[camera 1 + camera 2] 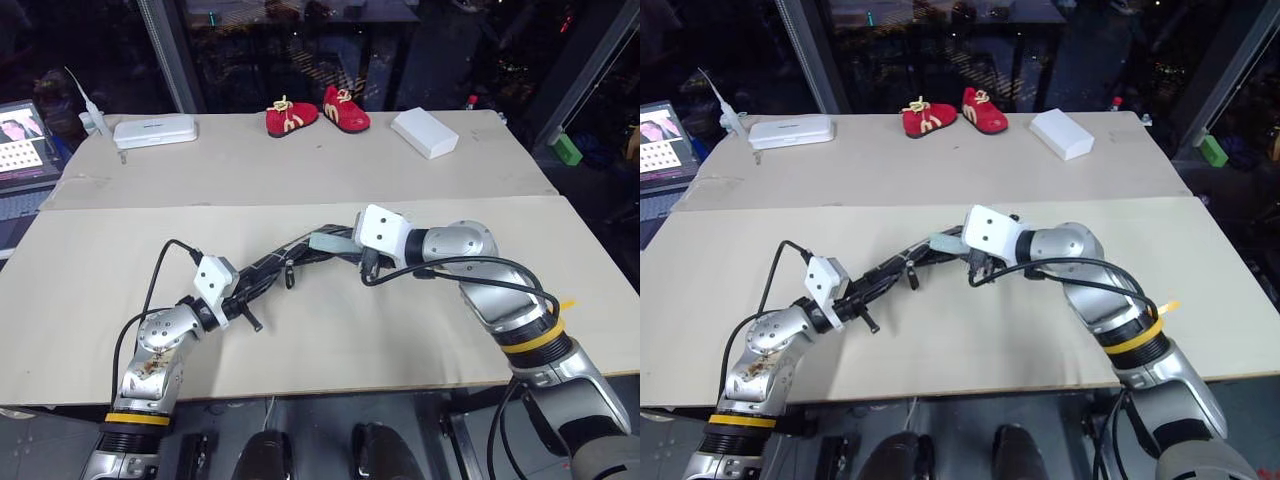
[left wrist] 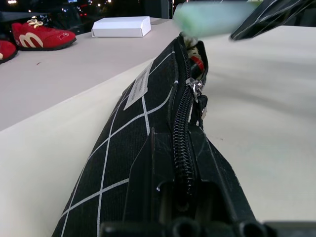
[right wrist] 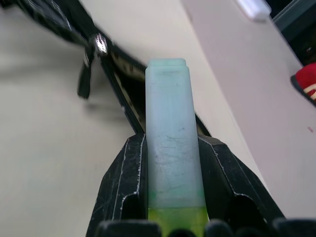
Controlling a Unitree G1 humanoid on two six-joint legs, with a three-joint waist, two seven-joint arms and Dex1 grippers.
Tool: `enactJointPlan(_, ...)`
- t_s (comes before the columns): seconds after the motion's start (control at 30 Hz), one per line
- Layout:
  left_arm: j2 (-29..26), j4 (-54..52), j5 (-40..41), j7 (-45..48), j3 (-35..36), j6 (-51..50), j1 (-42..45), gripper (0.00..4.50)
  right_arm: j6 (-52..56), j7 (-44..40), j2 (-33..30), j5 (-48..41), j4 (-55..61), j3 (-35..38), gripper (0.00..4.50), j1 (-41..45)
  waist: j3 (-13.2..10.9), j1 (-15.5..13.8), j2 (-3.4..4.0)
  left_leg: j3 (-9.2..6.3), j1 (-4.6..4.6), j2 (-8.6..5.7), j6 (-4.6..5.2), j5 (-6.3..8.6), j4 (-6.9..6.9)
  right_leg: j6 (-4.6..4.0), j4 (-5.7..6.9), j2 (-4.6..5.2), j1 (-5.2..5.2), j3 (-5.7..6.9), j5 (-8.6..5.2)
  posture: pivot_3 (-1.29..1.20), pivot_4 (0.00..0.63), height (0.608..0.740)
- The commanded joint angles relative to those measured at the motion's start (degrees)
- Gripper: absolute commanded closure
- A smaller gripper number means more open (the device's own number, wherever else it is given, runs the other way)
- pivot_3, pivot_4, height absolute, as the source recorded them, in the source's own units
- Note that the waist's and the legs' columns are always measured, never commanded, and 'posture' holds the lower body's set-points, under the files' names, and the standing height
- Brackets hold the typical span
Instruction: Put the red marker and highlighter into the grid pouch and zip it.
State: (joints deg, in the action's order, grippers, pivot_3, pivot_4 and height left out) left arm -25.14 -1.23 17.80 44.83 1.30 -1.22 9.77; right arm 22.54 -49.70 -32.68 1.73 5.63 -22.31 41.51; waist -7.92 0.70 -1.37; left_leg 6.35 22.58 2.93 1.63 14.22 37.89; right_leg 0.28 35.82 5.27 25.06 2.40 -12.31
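- Two black fingers point(image 3: 126, 187) of the right gripper point(image 3: 170, 185) are clamped on the highlighter point(image 3: 170, 143), its pale cap end sticking out past the tips, just above the open end of the grid pouch point(image 1: 275, 265)
- Left gripper point(image 2: 185, 212) is closed tight on the pouch's near end, at the zipper line, holding it lifted off the table point(image 1: 330, 340)
- Zipper pull point(image 2: 196, 88) sits near the pouch's far end, and something red, probably the red marker point(image 2: 197, 61), shows inside the opening there
- Farther back lie a pair of small red shoes point(image 1: 317, 112), a white box point(image 1: 424, 132) and a white case point(image 1: 155, 130)
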Motion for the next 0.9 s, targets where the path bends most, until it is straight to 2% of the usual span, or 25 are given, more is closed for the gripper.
enactJointPlan(0.03,0.11,-1.17,-0.33,0.03,-0.02,1.32,0.06,4.50,-1.33,-0.01,0.90,1.73,-0.47,-0.15,3.43,1.43,0.00,0.01,0.00,0.00,0.00,0.00,0.00,0.00,0.00,0.00,0.00,0.00,0.00,0.00,0.00,0.00,0.150,0.740)
enactJointPlan(0.4,0.05,-0.58,0.20,-0.33,0.93,1.05,0.46,4.50,-2.20,-4.35,-1.57,-1.49,1.43,3.90,3.43,-0.79,0.00,0.01,0.00,-0.01,0.00,0.00,0.00,0.00,0.01,0.00,0.01,0.00,-0.01,0.01,0.00,0.00,0.150,0.740)
enactJointPlan(0.73,0.23,-1.42,-0.89,0.50,-0.84,1.94,-0.14,4.50,-2.90,-1.46,1.53,2.06,-5.18,2.45,3.43,2.24,0.00,0.12,0.00,0.04,-0.05,0.00,0.00,0.00,0.01,-0.01,0.04,0.00,-0.01,-0.02,0.01,0.00,0.150,0.740)
enactJointPlan(0.9,0.01,-2.25,-1.53,1.22,-1.80,2.37,-0.26,4.50,-7.45,-1.89,2.53,7.13,-9.62,-1.87,3.43,4.69,0.00,0.08,0.00,0.09,-0.04,0.00,0.00,0.00,0.01,-0.01,0.05,-0.01,-0.02,-0.01,0.01,0.00,0.150,0.740)
